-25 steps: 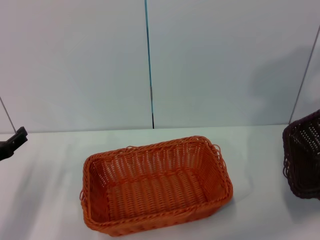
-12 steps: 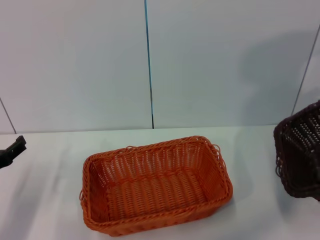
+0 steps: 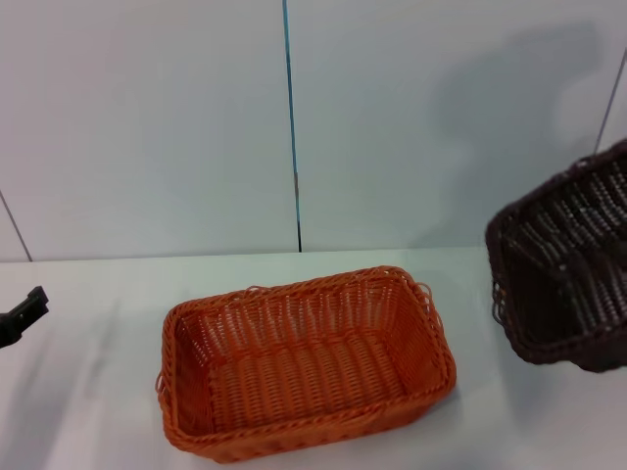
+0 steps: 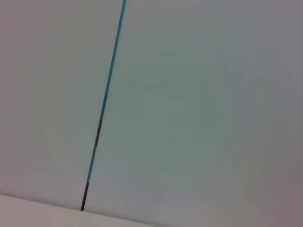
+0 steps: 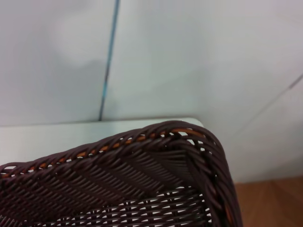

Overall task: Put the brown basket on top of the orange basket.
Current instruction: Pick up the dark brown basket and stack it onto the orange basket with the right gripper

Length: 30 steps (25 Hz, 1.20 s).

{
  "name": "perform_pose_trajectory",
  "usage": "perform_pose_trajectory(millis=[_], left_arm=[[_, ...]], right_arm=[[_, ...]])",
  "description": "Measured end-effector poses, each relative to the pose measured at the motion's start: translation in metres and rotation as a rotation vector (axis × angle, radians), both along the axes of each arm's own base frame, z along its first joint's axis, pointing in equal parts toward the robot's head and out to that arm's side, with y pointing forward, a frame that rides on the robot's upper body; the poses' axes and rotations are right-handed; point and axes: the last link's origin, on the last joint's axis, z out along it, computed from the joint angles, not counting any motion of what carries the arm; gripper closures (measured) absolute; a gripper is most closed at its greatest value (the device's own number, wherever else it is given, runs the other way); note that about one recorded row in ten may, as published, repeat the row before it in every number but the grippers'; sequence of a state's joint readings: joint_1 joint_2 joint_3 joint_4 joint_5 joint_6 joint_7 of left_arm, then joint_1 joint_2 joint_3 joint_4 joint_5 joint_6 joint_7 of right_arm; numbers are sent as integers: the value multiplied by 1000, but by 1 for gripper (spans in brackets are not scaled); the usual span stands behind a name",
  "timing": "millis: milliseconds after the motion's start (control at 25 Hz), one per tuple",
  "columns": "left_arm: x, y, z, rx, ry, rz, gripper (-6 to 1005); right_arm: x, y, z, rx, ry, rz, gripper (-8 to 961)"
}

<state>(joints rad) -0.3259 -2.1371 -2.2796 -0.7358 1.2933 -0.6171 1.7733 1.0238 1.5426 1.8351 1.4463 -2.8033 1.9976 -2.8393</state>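
Observation:
The orange basket [image 3: 304, 360] stands upright on the white table, in the middle of the head view, with nothing in it. The brown basket [image 3: 566, 266] hangs tilted above the table at the right edge, its opening turned toward the orange basket and a gap between the two. Its braided rim and a corner [image 5: 142, 165] fill the lower part of the right wrist view. My right gripper does not show in any view. Only a black tip of my left gripper [image 3: 22, 315] shows at the far left edge, well away from both baskets.
A white table [image 3: 88, 392] carries the orange basket, and a pale wall with a thin blue seam [image 3: 292, 127] stands behind it. The left wrist view holds only that wall and seam [image 4: 106, 99] and a strip of the table. Wooden floor [image 5: 270, 203] shows past the table's right end.
The brown basket has risen and moved left into view, tilting more toward the orange basket. The left gripper tip has slid slightly down and outward. The orange basket has not moved.

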Motion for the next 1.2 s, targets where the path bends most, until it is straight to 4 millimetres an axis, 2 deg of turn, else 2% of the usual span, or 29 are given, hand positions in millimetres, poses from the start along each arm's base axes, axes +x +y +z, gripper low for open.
perform_pose_trajectory(millis=[760,1040,1200], left_arm=[[-6,-2,2,-10,7,10,64],[-11,-2,5,-33,24,14,64],[-14,-3,7,-41,31,16,64]], right_arm=[[-71,21,-48,-123,-16,121,822],[-103,35,-81,-124,-124,168,822],[-117,42,-102,-150,-120,213,822]])
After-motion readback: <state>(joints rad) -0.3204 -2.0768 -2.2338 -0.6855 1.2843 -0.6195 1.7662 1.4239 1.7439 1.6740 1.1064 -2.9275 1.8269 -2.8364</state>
